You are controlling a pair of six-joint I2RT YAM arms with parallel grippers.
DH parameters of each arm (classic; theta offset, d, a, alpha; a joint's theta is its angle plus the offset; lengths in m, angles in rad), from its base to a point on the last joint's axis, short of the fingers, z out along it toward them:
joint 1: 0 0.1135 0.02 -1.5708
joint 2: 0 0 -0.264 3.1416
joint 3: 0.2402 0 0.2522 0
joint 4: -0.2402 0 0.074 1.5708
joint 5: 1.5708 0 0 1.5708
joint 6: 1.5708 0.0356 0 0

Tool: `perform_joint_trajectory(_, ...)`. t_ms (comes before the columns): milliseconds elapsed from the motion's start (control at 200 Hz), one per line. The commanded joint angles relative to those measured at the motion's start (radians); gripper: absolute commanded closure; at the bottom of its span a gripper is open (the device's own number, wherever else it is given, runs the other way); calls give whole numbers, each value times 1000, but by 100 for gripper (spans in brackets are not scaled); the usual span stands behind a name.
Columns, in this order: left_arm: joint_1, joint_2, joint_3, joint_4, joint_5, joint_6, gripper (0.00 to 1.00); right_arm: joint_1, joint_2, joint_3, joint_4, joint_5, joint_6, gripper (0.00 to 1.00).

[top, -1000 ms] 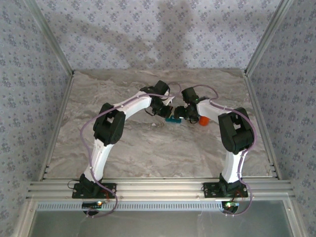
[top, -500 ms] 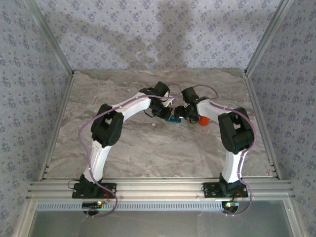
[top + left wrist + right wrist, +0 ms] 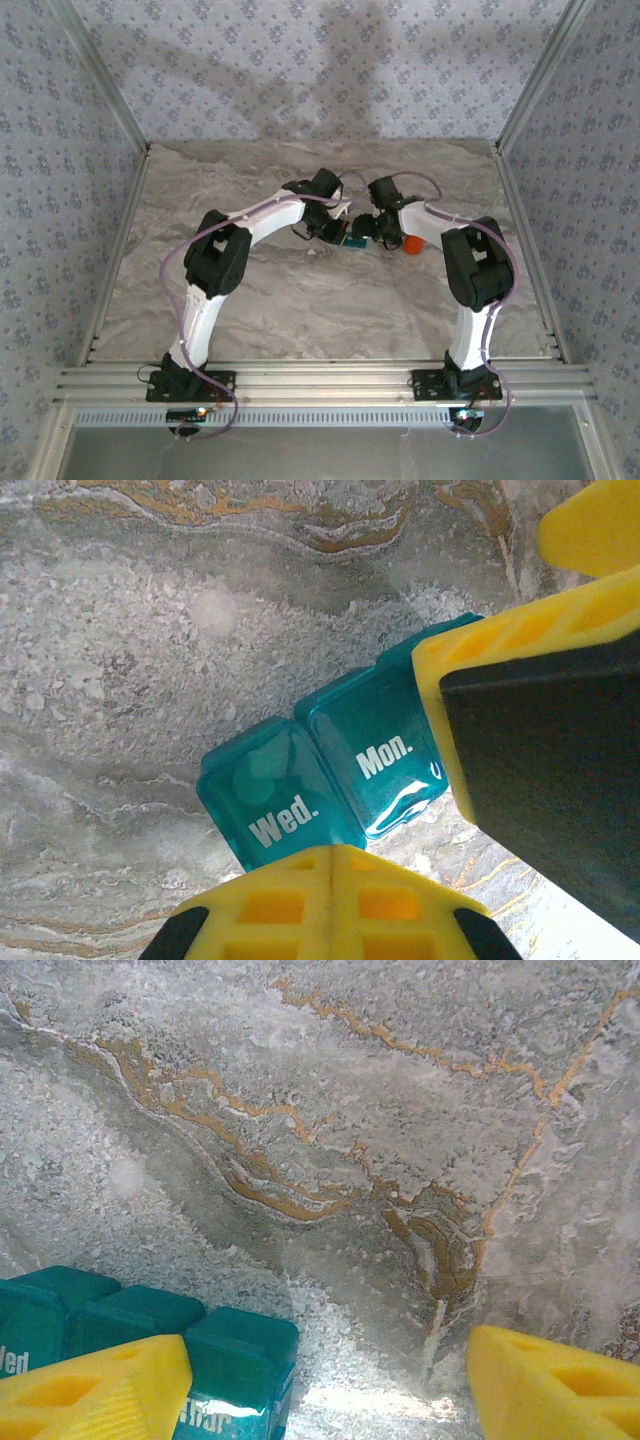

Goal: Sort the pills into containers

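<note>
The teal pill organiser lies flat on the marble table. Its lids face up and are shut where they can be read: "Wed." and "Mon." In the left wrist view it runs from 7 o'clock toward 1 o'clock.

The left gripper has its two yellow fingers pressed together with nothing between them. The joined tip sits at the 6 o'clock edge of the "Wed." lid. Closed like that, it works as a single narrow probe. That suits pushing a lid tab or pinning the box down better than a spread pair would. Whether it touches the plastic cannot be told.

The right gripper stands spread and grips nothing. In its own view the gap between the fingers shows the organiser's end compartment and bare table, while the finger at 8 o'clock overlaps the organiser. That finger seems placed as a stop, so the light box would not slide if the other arm presses on it.

From above, the organiser sits slightly toward 12 o'clock of the table's middle, and the arms reach it from 9 and 3 o'clock. The orange bottle sits just beside it at 3 o'clock, past the right wrist. The likely step in hand is opening a compartment, so the sorting itself looks barely begun.
</note>
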Motion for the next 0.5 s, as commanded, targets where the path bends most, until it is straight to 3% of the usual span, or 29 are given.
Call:
perform_joint_trajectory(0,-8,-13,1,14,-9,6,100,-7,64,-27,-50,36,7,25)
perform_joint_trajectory(495,-8,15,11,15,-25,6,100,-14,88,-27,-64,26,5,25)
